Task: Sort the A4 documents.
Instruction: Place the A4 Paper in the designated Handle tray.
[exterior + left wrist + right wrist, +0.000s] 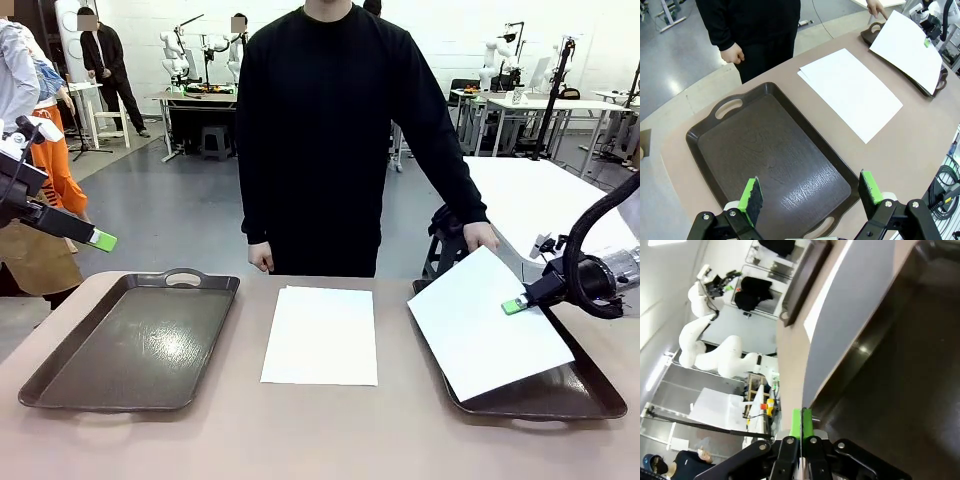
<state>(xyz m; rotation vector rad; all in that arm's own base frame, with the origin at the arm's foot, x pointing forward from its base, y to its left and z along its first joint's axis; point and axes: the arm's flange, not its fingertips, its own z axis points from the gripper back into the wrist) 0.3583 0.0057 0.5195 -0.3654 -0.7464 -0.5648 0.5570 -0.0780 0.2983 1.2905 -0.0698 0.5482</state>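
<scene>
One A4 sheet (485, 320) hung tilted over the right tray (590, 398), its edge clamped in the closed right pincer (514, 306), with a person's hand (481, 237) at its far corner. The pile of A4 sheets (320, 335) lay on the desk (320, 440) between the two dark trays. We judged the sorting barely begun: the left tray (130, 340) held nothing, and the left pincer (811, 192) gaped wide above it. We counted one lifted sheet and one pile at least two sheets deep.

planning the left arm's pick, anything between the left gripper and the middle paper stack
Nothing visible does. The left gripper hangs open over the left tray; only that low tray's rim lies between it and the stack.
</scene>
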